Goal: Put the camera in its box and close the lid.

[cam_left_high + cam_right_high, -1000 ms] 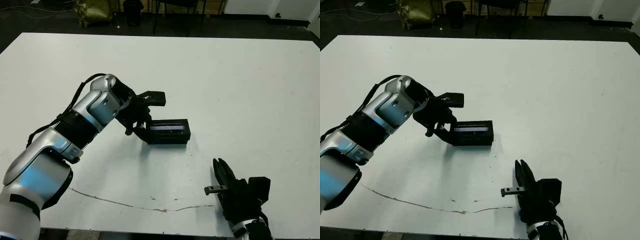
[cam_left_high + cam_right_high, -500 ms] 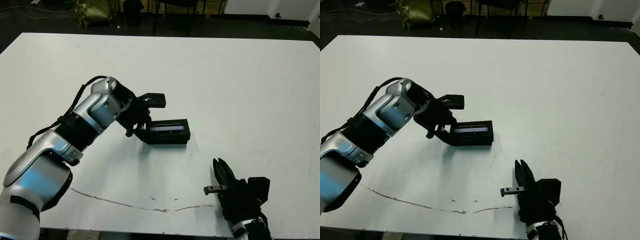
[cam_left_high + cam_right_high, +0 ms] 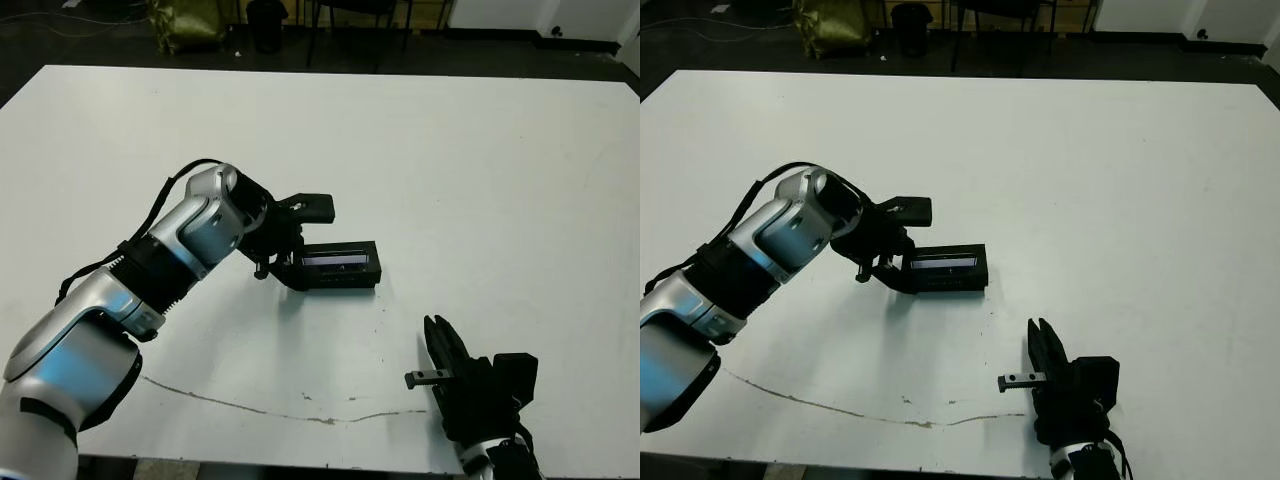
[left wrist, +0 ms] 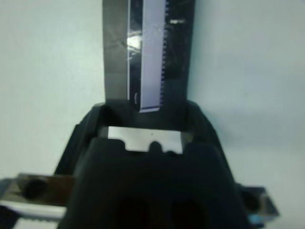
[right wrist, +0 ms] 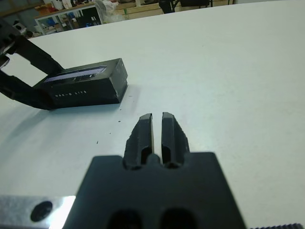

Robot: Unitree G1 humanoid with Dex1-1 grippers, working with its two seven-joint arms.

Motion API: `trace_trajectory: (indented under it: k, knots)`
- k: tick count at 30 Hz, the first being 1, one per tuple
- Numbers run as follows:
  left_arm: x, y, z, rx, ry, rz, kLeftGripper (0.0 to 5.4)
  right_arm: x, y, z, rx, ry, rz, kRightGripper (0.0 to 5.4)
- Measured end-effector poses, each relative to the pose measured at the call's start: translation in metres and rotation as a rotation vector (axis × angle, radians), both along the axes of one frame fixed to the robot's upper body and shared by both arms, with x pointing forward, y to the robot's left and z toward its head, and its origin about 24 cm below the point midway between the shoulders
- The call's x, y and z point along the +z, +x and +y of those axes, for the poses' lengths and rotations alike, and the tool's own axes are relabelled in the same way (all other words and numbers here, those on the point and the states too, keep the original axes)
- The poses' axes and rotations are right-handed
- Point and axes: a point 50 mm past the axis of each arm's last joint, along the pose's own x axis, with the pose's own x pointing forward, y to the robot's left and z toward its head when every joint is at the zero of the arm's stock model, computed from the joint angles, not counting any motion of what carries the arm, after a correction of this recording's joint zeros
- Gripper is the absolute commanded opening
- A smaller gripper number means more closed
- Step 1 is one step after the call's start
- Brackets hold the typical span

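The box sits at mid-table with the lid lying flat on top, its lilac strip facing up. The camera is hidden. My left gripper is open at the box's left end, one finger beyond the far side and one at the near side. In the left wrist view the lid runs straight out from between those fingers. Whether they touch it I cannot tell. My right gripper is shut on nothing near the front edge, to the right of the box and apart from it; its wrist view shows the box ahead.
A thin brown crack line crosses the white table near its front edge. Beyond the far edge lie dark floor, chair legs and a yellowish bag.
The left gripper has shifted slightly, its far finger coming down nearer the box's end. The lid has sunk slightly lower; the box and the right gripper have stayed put.
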Motion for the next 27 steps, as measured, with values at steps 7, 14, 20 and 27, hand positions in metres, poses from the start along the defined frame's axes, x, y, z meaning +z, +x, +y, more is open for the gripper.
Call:
trace_trajectory:
  k: [7, 14, 20, 27]
  knots:
    - [-0.001, -0.004, -0.002, -0.057, -0.028, 0.013, 4.85, 0.000, 0.000, 0.000, -0.005, -0.001, -0.004, 0.00]
    - [-0.001, -0.006, -0.004, -0.080, -0.037, 0.009, 5.38, -0.001, 0.000, -0.001, -0.012, -0.004, 0.007, 0.00]
    - [-0.002, -0.005, -0.004, -0.094, -0.043, -0.001, 5.38, 0.000, 0.000, 0.000, -0.007, -0.004, -0.003, 0.00]
    - [0.000, 0.008, 0.004, -0.038, -0.086, -0.137, 5.38, -0.001, 0.000, -0.001, -0.006, -0.004, 0.004, 0.00]
